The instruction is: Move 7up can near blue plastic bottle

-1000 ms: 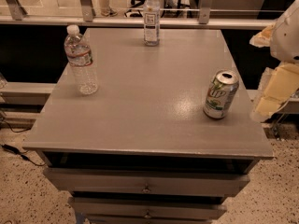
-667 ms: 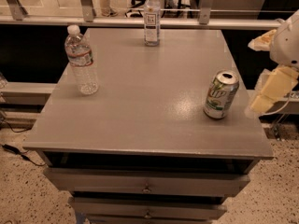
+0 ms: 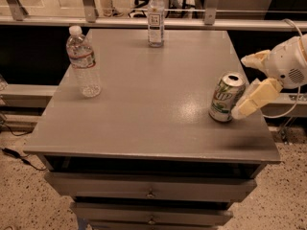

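Grey table holds the 7up can at 3 o'clock, well apart from the blue plastic bottle at 12 o'clock, so the gripper, fingers seemingly spread, stands beside the can to grasp it.

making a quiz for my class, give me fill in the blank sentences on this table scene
The table holds ____ bottles.
The blue plastic bottle has a ____ cap.
The open pincer sits beside the 7up can, far from both ____.
Missing words: two; white; bottles.
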`<action>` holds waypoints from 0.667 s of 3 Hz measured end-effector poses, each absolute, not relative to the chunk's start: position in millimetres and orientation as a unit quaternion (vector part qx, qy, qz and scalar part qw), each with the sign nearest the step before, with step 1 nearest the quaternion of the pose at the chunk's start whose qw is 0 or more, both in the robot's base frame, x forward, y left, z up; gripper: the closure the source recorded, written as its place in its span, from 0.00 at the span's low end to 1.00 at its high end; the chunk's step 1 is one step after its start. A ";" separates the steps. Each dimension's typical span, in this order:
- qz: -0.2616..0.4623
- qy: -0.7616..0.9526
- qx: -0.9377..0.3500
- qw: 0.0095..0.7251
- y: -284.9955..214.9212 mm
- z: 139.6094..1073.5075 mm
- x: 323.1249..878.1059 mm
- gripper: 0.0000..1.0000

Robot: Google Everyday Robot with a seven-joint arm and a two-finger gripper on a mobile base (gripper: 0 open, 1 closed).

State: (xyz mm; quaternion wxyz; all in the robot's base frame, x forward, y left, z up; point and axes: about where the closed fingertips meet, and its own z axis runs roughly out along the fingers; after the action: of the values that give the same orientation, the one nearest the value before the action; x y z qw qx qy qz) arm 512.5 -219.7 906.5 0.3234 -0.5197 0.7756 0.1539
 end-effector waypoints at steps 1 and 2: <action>0.202 0.778 -0.489 0.338 -214.6 892.0 521.6 0.33; 0.220 0.775 -0.480 0.348 -210.2 887.6 534.1 0.64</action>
State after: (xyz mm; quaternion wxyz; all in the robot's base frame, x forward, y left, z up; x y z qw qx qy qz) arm 534.1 -210.2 887.6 0.3483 -0.4796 0.7747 0.2203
